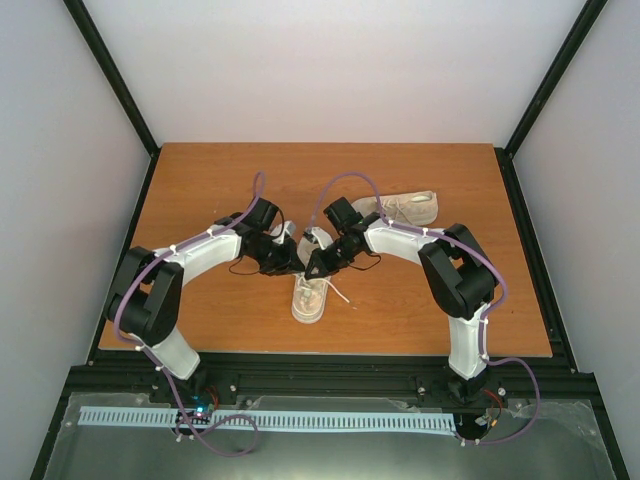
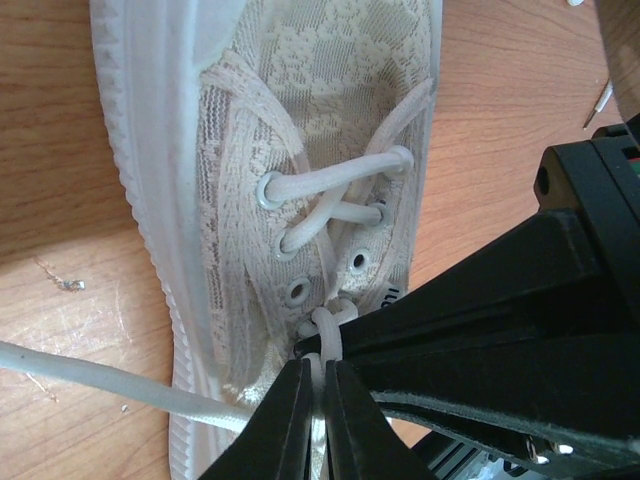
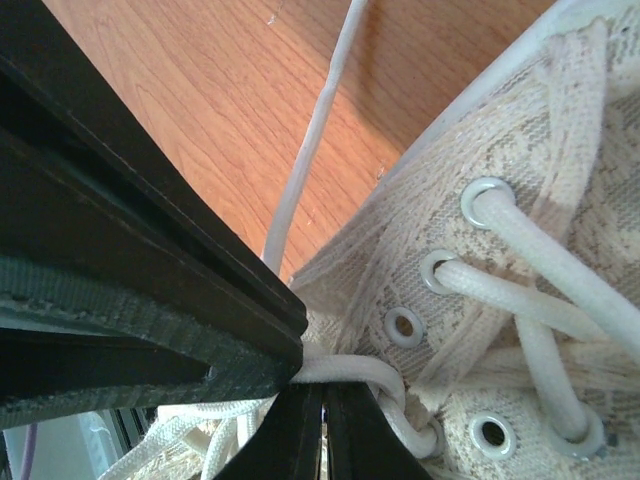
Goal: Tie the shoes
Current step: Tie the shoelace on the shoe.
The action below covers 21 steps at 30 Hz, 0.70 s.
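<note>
My left gripper point(image 2: 318, 365) and right gripper point(image 3: 322, 388) both pinch the near shoe's point(image 1: 310, 297) lace point(image 2: 326, 325), to keep it taut for knotting.

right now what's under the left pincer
The lace, pinched in the left pincer, over the top eyelets of the near shoe; a loose lace end trails across the table. The shoe's opening is covered by it and the right pincer.

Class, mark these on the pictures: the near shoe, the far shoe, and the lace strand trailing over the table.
Near shoe point(image 1: 308, 305): top view, its near end.
Far shoe point(image 1: 410, 207): top view, its laced upper.
Lace strand point(image 2: 90, 374): left wrist view, its middle stretch.
</note>
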Motion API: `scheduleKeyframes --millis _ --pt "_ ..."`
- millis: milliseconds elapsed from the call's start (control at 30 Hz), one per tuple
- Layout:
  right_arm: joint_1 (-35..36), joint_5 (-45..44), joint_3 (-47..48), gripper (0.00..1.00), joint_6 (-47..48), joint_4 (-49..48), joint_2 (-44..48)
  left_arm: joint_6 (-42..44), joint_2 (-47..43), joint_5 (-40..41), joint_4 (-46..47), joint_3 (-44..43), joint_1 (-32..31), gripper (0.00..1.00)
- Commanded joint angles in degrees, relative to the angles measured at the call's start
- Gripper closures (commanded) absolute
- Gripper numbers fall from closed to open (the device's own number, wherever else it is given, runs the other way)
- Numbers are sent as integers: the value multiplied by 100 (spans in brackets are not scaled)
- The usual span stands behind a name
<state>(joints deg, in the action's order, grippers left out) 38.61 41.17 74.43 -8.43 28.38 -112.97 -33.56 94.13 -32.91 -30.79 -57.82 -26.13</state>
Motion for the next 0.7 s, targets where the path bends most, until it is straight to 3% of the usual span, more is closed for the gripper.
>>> scheduleKeyframes --millis 0,100,333,567,667 --pt "15 -151 -109 97 -53 -88 115 -96 103 -216 180 -67 3 93" --pt "15 -176 -128 97 -60 -100 153 -98 150 -253 147 -86 2 99" --pt "-72 -363 -176 93 -131 -66 429 -142 -43 18 86 -46 3 99" --pt "-98 -542 -301 60 99 210 1166 -146 -61 71 54 -54 3 99" --pt "26 -724 -469 51 277 249 1478 -167 -77 87 55 -45 3 99"
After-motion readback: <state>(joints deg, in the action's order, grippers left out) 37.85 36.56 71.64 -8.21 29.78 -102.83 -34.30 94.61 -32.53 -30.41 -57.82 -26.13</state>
